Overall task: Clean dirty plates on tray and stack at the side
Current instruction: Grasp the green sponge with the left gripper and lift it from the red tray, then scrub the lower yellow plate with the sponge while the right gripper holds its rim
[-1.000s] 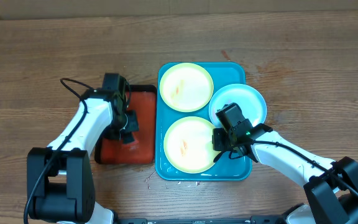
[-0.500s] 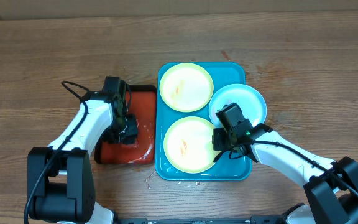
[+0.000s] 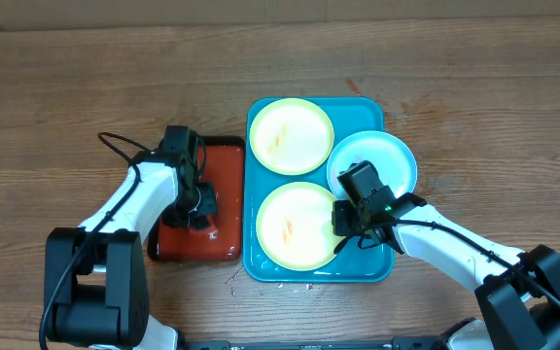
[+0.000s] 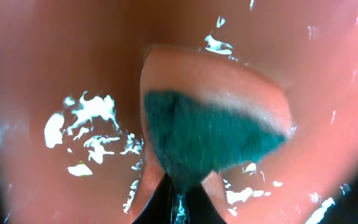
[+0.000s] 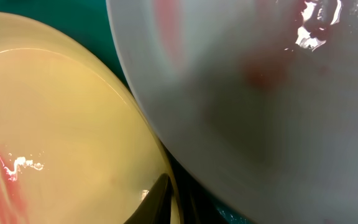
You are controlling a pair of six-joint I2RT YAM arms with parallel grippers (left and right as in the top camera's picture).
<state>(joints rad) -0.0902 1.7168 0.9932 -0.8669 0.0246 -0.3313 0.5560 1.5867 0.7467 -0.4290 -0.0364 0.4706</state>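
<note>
Overhead, blue-white plate overhangs the tray at its right rim.

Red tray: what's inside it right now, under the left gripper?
The left wrist view shows a sponge with a teal face on the wet, glinting floor of the red tray. From overhead the left gripper covers it; whether the fingers grip it cannot be told.

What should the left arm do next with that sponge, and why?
Probably lift the sponge out of the wet red tray and carry it toward the near yellow plate: the left gripper seems pinched on it, and the plate shows red smears.
</note>
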